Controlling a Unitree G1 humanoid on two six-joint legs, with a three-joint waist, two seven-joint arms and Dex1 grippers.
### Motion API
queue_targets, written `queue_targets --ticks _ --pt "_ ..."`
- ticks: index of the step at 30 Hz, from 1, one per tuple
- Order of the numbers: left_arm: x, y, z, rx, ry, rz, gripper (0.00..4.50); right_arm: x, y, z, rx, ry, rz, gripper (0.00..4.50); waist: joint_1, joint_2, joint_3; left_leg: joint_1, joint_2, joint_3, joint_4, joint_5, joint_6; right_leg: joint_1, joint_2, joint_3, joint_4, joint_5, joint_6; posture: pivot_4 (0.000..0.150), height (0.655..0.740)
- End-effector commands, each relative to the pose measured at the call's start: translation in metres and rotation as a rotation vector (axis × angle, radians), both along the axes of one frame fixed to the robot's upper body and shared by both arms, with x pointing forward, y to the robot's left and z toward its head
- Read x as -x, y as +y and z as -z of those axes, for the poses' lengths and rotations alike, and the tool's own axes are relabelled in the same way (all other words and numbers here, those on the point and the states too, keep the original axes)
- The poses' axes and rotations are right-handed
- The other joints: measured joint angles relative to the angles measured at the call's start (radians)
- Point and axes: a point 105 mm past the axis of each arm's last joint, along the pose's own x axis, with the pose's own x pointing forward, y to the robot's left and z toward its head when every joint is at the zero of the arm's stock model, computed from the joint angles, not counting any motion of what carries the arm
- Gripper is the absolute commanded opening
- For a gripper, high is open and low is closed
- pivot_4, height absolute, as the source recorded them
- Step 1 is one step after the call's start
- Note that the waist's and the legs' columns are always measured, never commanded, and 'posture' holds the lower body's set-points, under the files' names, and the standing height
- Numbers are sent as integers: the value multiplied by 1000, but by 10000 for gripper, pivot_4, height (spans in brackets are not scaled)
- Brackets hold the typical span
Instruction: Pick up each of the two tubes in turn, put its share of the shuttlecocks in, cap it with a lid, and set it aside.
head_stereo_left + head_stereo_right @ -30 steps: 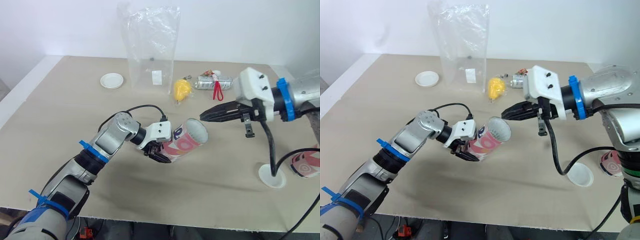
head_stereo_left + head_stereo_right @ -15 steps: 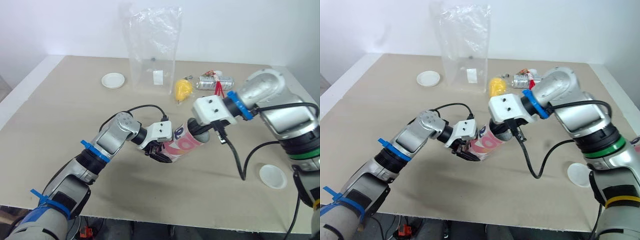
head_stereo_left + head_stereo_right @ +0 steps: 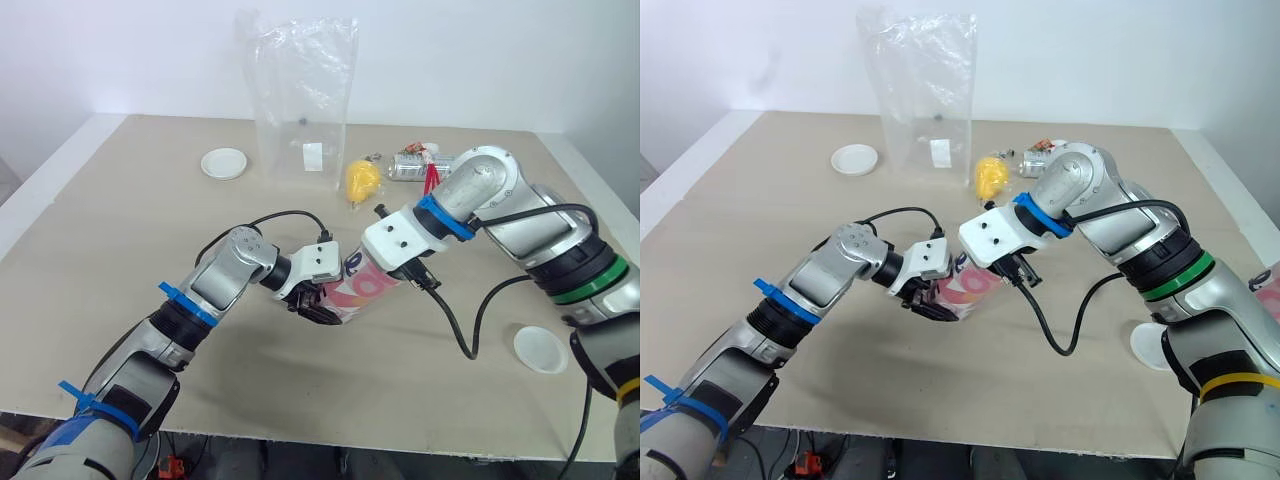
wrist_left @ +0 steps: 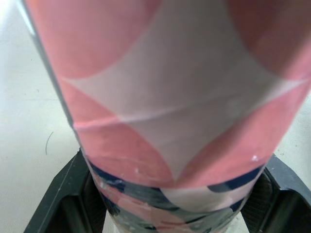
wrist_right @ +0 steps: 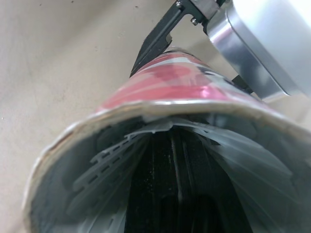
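— Why is the tube [image 3: 365,290] tilted like that?
— The left gripper [image 3: 318,303] clamps its lower end, both black fingers [image 4: 63,204] pressed against its sides. That angles the open mouth up off the table [image 3: 120,230] toward the right arm.
— And the right gripper [image 5: 175,194]?
— It's pushed into the mouth, probably seating shuttlecocks; white feathers [image 5: 112,155] line the inner wall. It's closed.
— Capping?
— Not yet. A lid [image 3: 540,348] lies well apart on the table.

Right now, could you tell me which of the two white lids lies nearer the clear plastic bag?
The far-left lid, just beside the clear plastic bag; the other lid lies well away, near the table's front right edge.
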Motion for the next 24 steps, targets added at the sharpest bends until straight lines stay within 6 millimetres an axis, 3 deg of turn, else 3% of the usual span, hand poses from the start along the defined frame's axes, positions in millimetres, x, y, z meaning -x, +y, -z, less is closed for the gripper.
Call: queue_targets --ticks 1,12,24 --pt "1 0 0 -2 -3 2 29663 6 1 15 54 62 -39 414 0 0 0 0 0 0 0 0 0 0 0 0 0 0 0 1500 7400" --pt "-3 0 6 11 -4 -15 29663 6 -6 -30 -175 148 87 414 2 0 0 -1 0 0 0 0 0 -1 0 0 0 0 -1 1500 7400" --pt "-8 3 10 36 -23 -35 29663 18 -36 -66 -387 227 226 414 3 0 0 -3 -2 0 0 0 0 -1 -2 1 0 1 -1 1500 7400"
